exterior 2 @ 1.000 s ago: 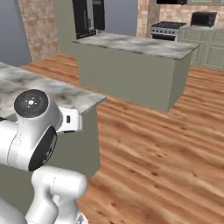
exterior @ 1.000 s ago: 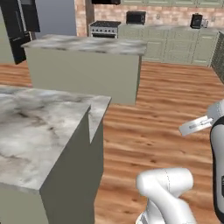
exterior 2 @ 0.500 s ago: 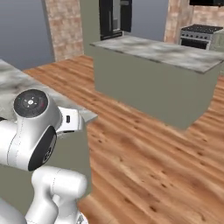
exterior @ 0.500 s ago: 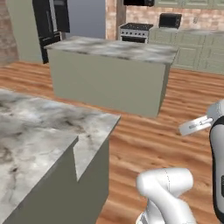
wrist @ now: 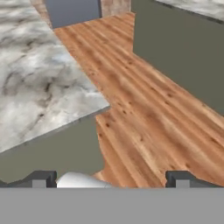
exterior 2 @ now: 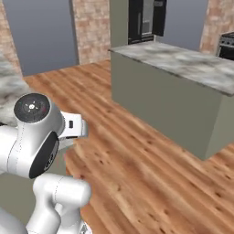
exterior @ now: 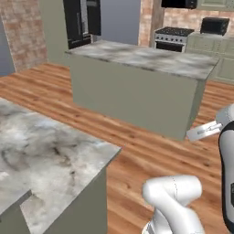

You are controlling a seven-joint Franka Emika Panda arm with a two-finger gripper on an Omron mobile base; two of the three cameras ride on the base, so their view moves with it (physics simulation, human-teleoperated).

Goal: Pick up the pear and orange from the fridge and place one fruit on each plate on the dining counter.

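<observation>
The fridge [exterior: 81, 22] [exterior 2: 145, 20], glossy black, stands far off at the back beside a brick wall, and its inside cannot be made out. My gripper [wrist: 111, 180] is open, its two dark fingertips [wrist: 43, 179] wide apart with nothing between them, hanging over the wooden floor beside the corner of a near marble-topped counter [wrist: 39, 83] [exterior: 41, 155]. A second marble-topped counter [exterior: 137, 84] [exterior 2: 183, 87] with olive-grey sides stands between me and the fridge. Which of the two is the dining counter I cannot tell. The pear, the orange and the plates are out of view.
Wooden floor [exterior: 137, 151] [exterior 2: 137, 151] runs between the two counters and on toward the fridge. A stove [exterior: 176, 37] and pale green cabinets stand at the back right. A grey wall panel [exterior 2: 41, 32] is at the far left.
The whole scene has slid to the right in both base views: the base has turned left. The fridge now sits nearer the middle. The gripper stays open.
</observation>
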